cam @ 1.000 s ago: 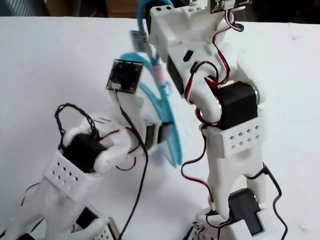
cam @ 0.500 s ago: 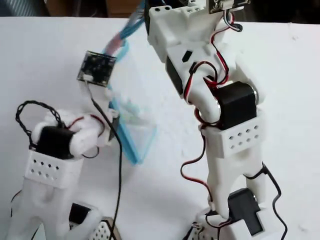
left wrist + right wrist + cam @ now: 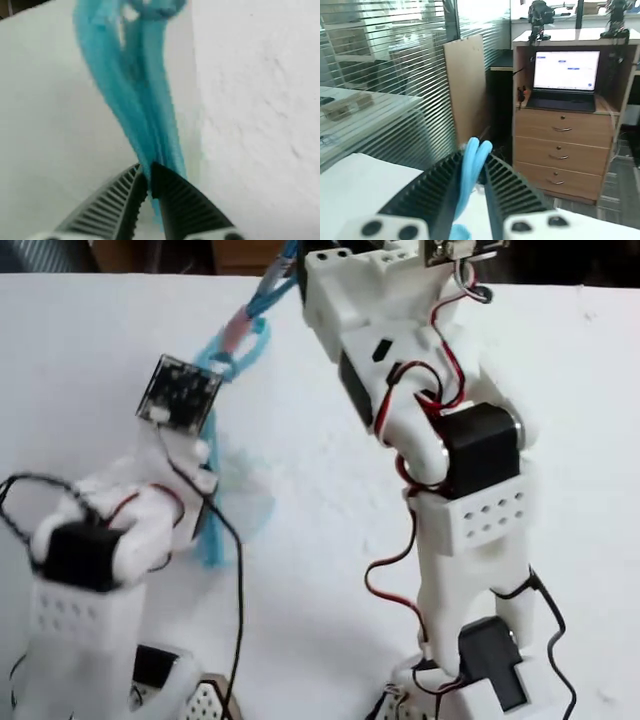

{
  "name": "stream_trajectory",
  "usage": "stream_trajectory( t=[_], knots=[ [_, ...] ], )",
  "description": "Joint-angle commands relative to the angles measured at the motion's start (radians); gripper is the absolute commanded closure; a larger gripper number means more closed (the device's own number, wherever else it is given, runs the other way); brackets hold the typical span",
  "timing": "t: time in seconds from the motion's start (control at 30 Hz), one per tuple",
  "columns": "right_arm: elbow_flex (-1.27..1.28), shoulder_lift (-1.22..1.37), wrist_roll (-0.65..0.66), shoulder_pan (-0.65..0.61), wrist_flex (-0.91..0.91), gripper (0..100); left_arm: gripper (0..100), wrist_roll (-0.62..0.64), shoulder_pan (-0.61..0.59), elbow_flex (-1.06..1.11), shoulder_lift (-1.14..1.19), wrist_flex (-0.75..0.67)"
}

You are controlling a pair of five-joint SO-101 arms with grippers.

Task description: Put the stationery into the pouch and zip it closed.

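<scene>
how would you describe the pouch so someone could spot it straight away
Start at the white table. Above it, the left pincer and the right pincer each clamp one end of the pouch. It is flat, see-through plastic edged in bright blue, the only blue thing there.

The pouch spans between two arms, with the left arm at its lower end. The right arm is at its upper end.
</scene>
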Motion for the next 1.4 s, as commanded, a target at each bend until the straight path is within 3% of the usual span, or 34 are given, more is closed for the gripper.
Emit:
stream_trajectory(
  t=[0.0,0.23,0.67,0.93,1.37],
  knots=[
    [-0.038,-0.042,0.077,0.013,0.002,98.1,98,-0.04,-0.015,0.043,-0.101,-0.011],
    [-0.034,-0.094,0.249,0.018,0.031,98.1,98,-0.057,-0.018,0.193,-0.202,-0.011],
    [-0.037,-0.165,0.506,0.193,0.028,98.1,98,-0.057,-0.087,0.256,-0.288,-0.011],
    [-0.04,-0.176,0.575,0.305,0.021,98.1,98,-0.055,-0.094,0.252,-0.289,-0.011],
    [-0.026,-0.127,0.632,0.42,-0.196,98.1,98,-0.055,-0.148,0.247,-0.289,-0.011]
  ],
)
